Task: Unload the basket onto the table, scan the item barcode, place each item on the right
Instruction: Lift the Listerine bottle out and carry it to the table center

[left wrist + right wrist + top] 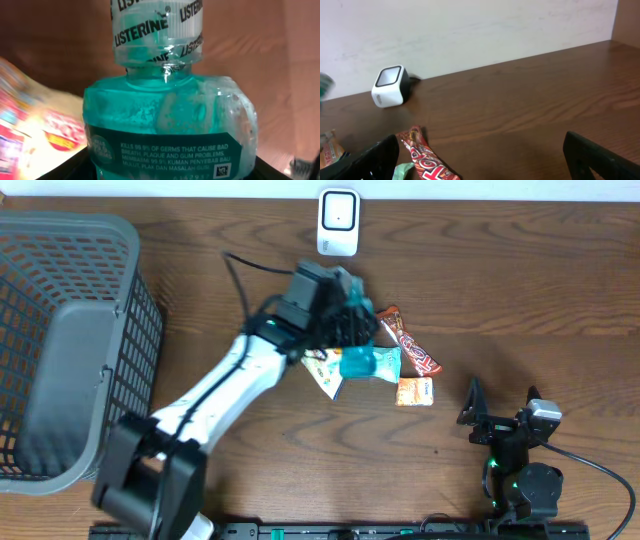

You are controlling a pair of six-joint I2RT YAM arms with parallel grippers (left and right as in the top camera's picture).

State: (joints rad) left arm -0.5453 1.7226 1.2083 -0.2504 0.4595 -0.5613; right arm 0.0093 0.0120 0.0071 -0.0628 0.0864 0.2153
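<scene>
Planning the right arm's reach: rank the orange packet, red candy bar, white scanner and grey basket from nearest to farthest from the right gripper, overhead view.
1. orange packet, just left of the right gripper.
2. red candy bar, farther up-left.
3. white scanner, at the far edge.
4. grey basket, far left.

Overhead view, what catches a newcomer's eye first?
The teal Listerine bottle mid-table, among snack packets, which also fills the left wrist view. Then the big grey basket at the left edge and the white scanner at the back edge.
</scene>
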